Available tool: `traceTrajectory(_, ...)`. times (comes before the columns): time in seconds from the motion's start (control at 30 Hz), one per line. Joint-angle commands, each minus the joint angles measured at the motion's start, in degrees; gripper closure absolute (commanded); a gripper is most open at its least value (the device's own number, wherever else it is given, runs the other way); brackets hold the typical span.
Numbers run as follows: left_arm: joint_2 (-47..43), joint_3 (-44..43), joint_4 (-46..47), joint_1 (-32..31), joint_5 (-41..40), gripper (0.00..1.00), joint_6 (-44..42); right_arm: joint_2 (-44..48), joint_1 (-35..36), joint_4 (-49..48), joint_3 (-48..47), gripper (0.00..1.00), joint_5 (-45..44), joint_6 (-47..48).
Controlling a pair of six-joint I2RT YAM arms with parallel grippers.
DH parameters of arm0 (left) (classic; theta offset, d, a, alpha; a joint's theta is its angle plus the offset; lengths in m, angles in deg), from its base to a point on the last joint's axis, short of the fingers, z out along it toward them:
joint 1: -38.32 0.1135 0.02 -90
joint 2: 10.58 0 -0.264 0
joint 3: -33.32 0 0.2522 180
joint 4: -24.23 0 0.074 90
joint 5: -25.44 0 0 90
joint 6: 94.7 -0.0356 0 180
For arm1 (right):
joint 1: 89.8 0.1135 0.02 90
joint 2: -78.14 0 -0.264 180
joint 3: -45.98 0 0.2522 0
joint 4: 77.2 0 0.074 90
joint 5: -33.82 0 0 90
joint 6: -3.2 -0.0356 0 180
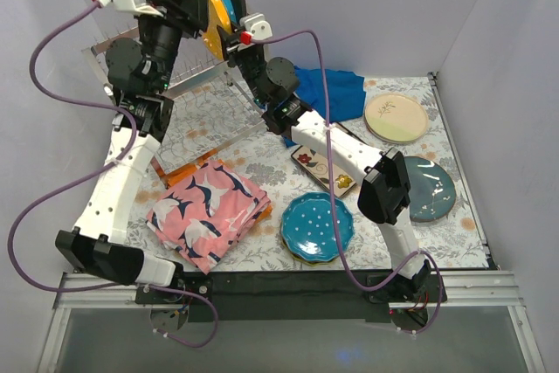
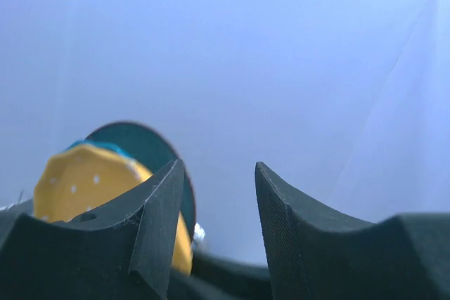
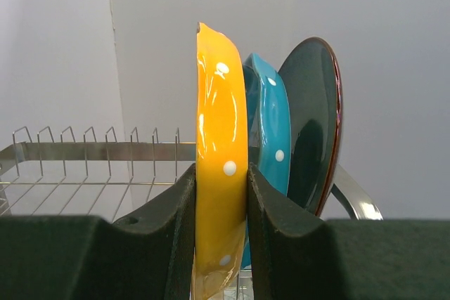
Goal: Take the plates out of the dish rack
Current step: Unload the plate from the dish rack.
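- The orange dotted plate [image 3: 219,103] stood on edge at one end of the dish rack [image 3: 91,150], rim-on to the right gripper [image 3: 221,180], whose fingers were pinched onto its two faces low down.
- Its long axis ran straight up from the rack, so the way out appeared to be a lift clear of the prongs.
- Just behind it in the rack leaned a teal dotted plate [image 3: 271,131] and a dark teal plate [image 3: 309,117], close enough to be knocked, on this reading.
- The left gripper [image 2: 218,166] hovered above the rack near the plates, jaws parted and empty, aimed at the wall; both arms were on the job.
- Beside the rack, on the floral mat [image 1: 271,172], lay a folded pink cloth [image 1: 208,211] and plates laid flat, among them a cream plate [image 1: 396,118].
- Plain pale walls [image 1: 367,6] closed in the table.
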Motion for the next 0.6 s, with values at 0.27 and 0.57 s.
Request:
traceTrajectory(0.27,10.9,-15.5,-10.4,0.1,-4.4,0.57,5.0,1.0,0.0,3.6,3.0,0.99,0.0,1.4)
traceTrajectory(0.57,15.4,-19.1,-11.2,0.8,-6.4,0.56,7.0,0.6,0.1,3.2,3.1,0.99,-0.3,1.8)
